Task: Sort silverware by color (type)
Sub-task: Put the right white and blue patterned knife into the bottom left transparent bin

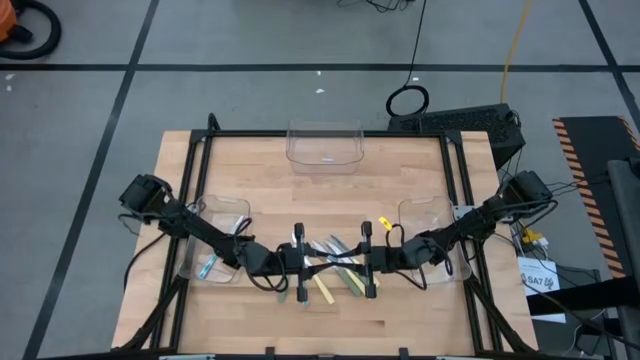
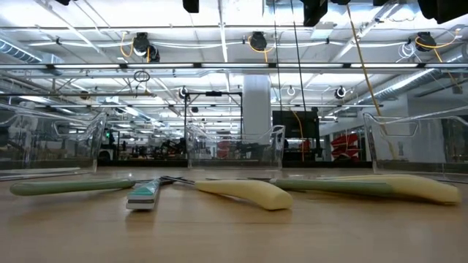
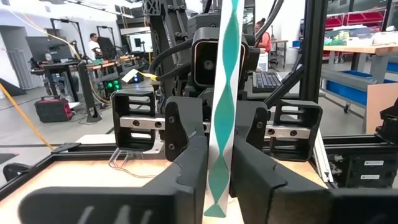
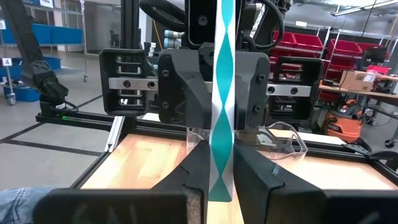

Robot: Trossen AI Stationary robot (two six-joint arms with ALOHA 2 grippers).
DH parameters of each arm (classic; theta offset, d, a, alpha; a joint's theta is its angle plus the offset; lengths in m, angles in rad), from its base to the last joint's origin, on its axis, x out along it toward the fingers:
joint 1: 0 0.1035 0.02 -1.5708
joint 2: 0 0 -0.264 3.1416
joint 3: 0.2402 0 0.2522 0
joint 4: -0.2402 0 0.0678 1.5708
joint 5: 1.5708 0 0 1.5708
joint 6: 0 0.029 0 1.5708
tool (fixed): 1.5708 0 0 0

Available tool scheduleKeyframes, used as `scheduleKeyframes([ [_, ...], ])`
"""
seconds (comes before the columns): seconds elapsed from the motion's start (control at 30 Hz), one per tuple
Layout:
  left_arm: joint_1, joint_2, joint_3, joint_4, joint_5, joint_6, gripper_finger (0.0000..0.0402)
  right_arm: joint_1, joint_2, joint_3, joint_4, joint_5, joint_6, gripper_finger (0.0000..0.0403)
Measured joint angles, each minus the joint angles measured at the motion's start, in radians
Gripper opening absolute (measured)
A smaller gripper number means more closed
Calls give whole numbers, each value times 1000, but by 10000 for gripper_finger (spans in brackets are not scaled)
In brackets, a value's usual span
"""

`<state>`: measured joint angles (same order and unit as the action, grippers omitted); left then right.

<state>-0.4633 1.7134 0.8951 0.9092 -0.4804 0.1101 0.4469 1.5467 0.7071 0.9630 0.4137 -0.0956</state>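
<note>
Both grippers meet fingertip to fingertip above the table's near middle: the left gripper (image 1: 324, 262) (image 3: 219, 180) and the right gripper (image 1: 346, 260) (image 4: 222, 180). Each is shut on the same utensil, whose teal-and-white patterned handle (image 3: 222, 93) (image 4: 222, 93) stands upright between them. Its head is above both wrist views. Other silverware lies flat on the wood below: a yellow handle (image 1: 325, 290) (image 2: 245, 193), a green one (image 1: 352, 283), a patterned one (image 2: 142, 196) and a green one (image 2: 66, 187). A light blue utensil (image 1: 208, 265) lies in the left bin. My left gripper pinches the lower part of the patterned handle (image 3: 217, 162) between its two fingers (image 3: 189, 168), coming level from the table's left, across the handle. The handle stands upright, with its bottom end (image 3: 214, 210) free and clear of the table. My right gripper pinches the same handle's lower part (image 4: 222, 158) between its two fingers (image 4: 252, 177), coming level from the table's right, across the handle. The handle is upright and its bottom end (image 4: 221, 196) hangs free.
Three clear bins stand on the table: a left bin (image 1: 237, 208), a far bin (image 1: 323, 160) and a right bin (image 1: 415, 208). A black frame (image 1: 330, 133) rims the table. Bare wood lies between the far bin and the grippers. People and benches stand in the room behind.
</note>
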Motion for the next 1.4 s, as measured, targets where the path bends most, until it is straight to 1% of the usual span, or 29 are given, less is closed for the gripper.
scheduleKeyframes([
  [0.07, 0, 0, 0, -1, 0, 0, 48, -1, 0, 0, 0, 0, 0, 45],
  [0.2, 0, 0, 0, -17, 0, 0, 48, -1, 0, 0, -7, 0, -15, 51],
  [0.33, 0, -6, 0, -26, 0, -17, 48, -2, 0, 0, -7, 4, -7, 79],
  [0.43, 0, -36, 0, -81, 0, -43, 48, -3, 0, 0, -2, 9, 3, 103],
  [0.53, -7, -98, 0, -221, -20, -89, 48, -3, 0, 0, -7, 38, 16, 121],
  [0.67, -19, -211, 0, -445, -64, -197, 48, -3, -8, 0, -54, 113, 38, 132],
  [0.77, -37, -295, 0, -636, -125, -274, 48, -3, -35, 0, -153, 149, 85, 133],
  [0.9, -78, -381, 0, -862, -250, -357, 48, -3, -109, 0, -308, 145, 179, 128],
  [0.97, -88, -414, 0, -964, -284, -431, 48, -3, -152, 0, -381, 142, 209, 126],
  [1.17, -102, -491, 0, -1275, -295, -716, 48, 0, -263, 0, -557, 135, 288, 126],
  [1.27, -109, -534, 0, -1435, -292, -863, 48, 0, -285, 0, -622, 134, 302, 126],
  [1.4, -124, -591, 0, -1618, -257, -1024, 48, 0, -290, 0, -651, 133, 305, 126],
])
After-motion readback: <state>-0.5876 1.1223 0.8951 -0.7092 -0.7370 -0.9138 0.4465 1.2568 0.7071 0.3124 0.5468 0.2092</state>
